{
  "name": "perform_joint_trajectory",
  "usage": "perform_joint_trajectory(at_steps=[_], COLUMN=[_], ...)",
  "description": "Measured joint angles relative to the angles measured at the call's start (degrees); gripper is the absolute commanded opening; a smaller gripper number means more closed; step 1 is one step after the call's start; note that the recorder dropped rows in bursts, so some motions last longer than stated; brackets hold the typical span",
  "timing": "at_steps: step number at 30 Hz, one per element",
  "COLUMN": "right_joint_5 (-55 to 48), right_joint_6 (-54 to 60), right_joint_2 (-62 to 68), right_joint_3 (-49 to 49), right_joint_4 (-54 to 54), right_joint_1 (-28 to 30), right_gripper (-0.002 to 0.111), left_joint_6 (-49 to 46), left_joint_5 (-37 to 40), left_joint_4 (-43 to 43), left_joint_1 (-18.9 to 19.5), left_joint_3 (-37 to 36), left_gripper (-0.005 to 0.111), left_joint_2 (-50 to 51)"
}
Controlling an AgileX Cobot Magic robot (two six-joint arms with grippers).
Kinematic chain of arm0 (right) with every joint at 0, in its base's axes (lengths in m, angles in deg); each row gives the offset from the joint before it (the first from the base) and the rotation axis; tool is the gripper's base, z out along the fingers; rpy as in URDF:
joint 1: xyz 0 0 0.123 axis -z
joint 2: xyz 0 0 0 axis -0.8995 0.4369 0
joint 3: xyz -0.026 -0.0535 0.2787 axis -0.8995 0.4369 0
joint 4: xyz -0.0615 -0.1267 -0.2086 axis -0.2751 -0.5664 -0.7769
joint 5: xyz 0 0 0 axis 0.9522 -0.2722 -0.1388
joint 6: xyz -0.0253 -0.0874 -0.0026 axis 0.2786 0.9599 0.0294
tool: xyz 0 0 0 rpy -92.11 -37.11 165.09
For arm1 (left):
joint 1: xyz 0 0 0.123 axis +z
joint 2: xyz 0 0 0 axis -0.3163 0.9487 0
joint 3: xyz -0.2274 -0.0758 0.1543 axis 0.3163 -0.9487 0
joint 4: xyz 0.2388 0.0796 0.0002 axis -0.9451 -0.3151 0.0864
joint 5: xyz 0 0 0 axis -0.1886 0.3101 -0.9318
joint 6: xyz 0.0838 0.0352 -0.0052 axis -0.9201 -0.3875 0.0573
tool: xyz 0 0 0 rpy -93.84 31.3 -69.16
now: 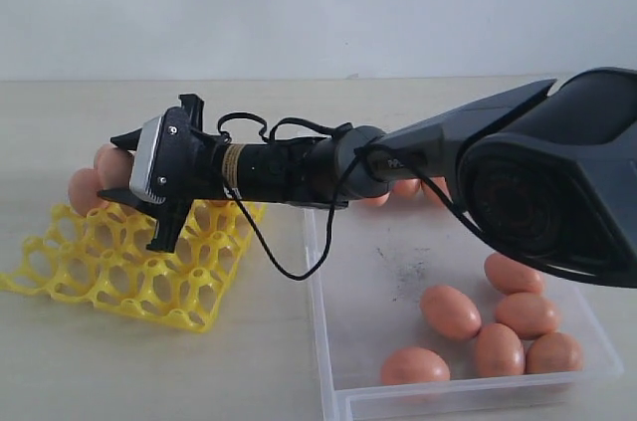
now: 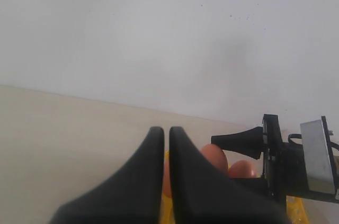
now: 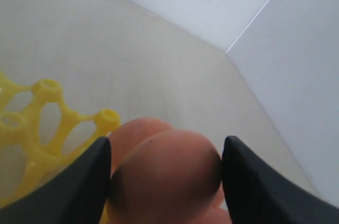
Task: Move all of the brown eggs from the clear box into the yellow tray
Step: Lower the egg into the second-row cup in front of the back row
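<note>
No text, brand, number or sign can be read in any of the three views. A small pale mark on the right arm is too tiny to make out.

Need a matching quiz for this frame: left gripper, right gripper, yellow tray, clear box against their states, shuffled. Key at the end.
Things:
1. left gripper
2. right gripper
3. yellow tray
4. clear box

States:
A. loose brown eggs lie on its floor
B. jaws together, nothing between them
C. clamped on a brown egg
D. most visible cups empty

Pairs: 1-B; 2-C; 3-D; 4-A
</note>
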Motion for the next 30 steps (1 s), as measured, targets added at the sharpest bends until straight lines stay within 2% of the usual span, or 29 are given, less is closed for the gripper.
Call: perform_joint_trajectory(at_steps=[20, 23, 28, 30], right_joint_5=[-0.2, -0.2, -0.2, -0.2], right_joint_6=[-0.8, -1.1, -1.3, -3.0], right_joint_2=[1.4, 1.4, 1.5, 1.5], right_joint_3=[-1.0, -1.0, -1.0, -1.0], right_joint_4=[-0.6, -0.5, -0.5, -0.1], right_joint_1=[0.0, 0.0, 0.0, 0.0], right_gripper=[0.001, 0.013, 0.044, 0.047], left_joint_6=[0.0, 0.0, 0.0, 0.0], left_joint_5=[0.0, 0.0, 0.0, 0.0], left_joint_4=[0.0, 0.0, 0.0, 0.0], left_joint_1=[0.0, 0.0, 0.0, 0.0], left_joint_3=[0.0, 0.0, 0.0, 0.0], left_gripper=[0.004, 0.004, 0.004, 0.004], left_joint_2=[0.0, 0.0, 0.0, 0.0])
